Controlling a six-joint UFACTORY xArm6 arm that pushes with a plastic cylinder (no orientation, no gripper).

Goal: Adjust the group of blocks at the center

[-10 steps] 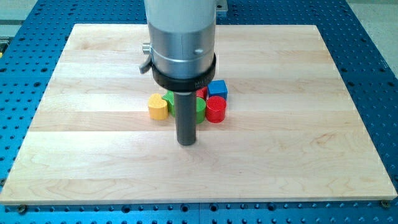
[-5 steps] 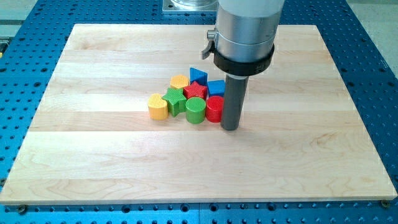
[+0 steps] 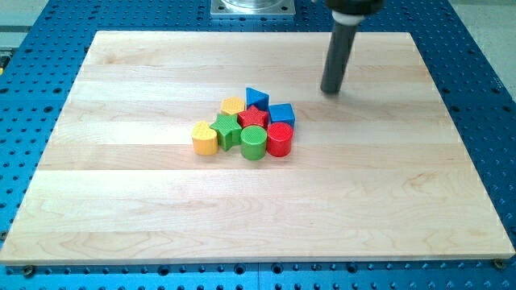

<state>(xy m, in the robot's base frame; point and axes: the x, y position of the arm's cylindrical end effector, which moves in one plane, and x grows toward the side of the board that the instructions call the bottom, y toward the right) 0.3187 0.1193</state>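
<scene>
Wooden desk (image 3: 121,201): pale planks filling most of the view, resting on a blue perforated base (image 3: 492,80).
Yellow block at the left (image 3: 205,138): rounded, heart-like shape; it is the leftmost of the group and touches the green star.
Green star (image 3: 227,129): just at 3 o'clock from that yellow block, wedged between it and the green cylinder.
Yellow block behind (image 3: 234,105): at 12 o'clock from the green star, touching it; its exact shape is hard to tell.
Green cylinder (image 3: 253,142): upright, at the group's 6 o'clock edge, side by side with the red cylinder.
Red star (image 3: 253,117): in the heart of the group, at 12 o'clock from the green cylinder.
Blue triangle (image 3: 255,97): the group's 12 o'clock corner, touching the red star.
Red cylinder (image 3: 279,140): upright, just at 3 o'clock from the green cylinder.
Blue cube (image 3: 281,114): at 12 o'clock from the red cylinder, touching it.
Group: all eight blocks packed tight near the desk's centre.
Tool: a plain dark rod with nothing to open or close — my tip (image 3: 330,91) rests on bare wood at about 2 o'clock from the group, well apart from the blue cube and touching no block.
</scene>
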